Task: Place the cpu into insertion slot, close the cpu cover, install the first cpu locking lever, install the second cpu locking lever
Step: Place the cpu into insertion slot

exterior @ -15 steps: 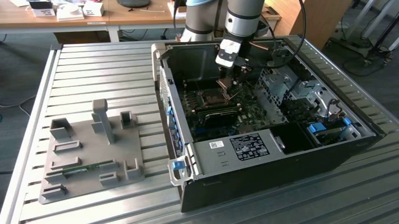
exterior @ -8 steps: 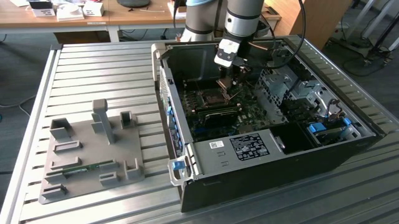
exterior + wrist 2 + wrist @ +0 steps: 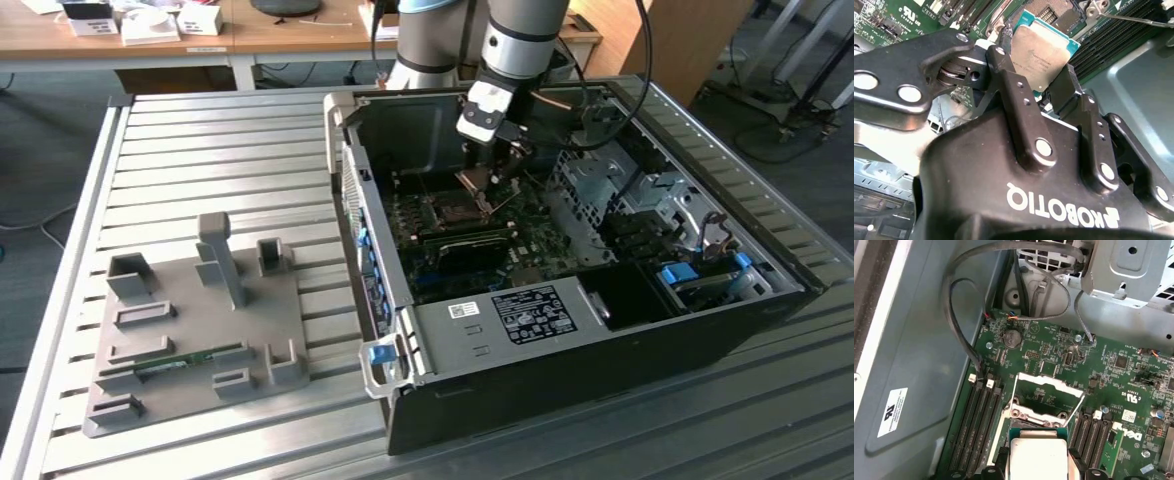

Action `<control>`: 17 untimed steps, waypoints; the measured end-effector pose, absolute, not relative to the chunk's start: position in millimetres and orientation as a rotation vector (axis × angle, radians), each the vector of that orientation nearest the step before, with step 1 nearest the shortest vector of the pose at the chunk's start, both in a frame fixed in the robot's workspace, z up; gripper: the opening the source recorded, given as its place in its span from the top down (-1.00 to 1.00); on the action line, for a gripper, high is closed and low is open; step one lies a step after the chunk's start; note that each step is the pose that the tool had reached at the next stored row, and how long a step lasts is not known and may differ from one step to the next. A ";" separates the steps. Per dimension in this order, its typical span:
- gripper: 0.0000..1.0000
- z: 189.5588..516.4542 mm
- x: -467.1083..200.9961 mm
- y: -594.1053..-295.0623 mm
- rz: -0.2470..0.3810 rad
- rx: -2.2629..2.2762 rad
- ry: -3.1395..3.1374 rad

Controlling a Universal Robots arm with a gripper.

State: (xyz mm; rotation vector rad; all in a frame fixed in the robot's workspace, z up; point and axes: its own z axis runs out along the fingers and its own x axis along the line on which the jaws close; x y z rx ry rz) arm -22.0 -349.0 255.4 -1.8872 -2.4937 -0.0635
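While the tool (image 3: 1034, 65) pinches the cpu (image 3: 1041, 47), cpu cover (image 3: 1044, 382) raised open.

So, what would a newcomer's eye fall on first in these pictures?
Probably the open computer case on the slatted metal table, with the robot arm reaching down into it in the exterior view. Next, in the second wrist view, the black hand gripping the silvery cpu. In the first wrist view the cpu cover stands open.

The cpu (image 3: 1040, 50), a silvery-grey square chip, hangs tilted just above the socket (image 3: 1053, 11). The cpu cover (image 3: 1048, 384) stands hinged open.
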 end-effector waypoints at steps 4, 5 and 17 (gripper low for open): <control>-0.07 255.3 -21.9 -349.1 -0.063 -1.889 -2.492; -0.07 255.3 -21.9 -349.1 -0.063 -1.898 -2.485; -0.07 253.2 -21.9 -349.0 -0.065 -2.156 -2.271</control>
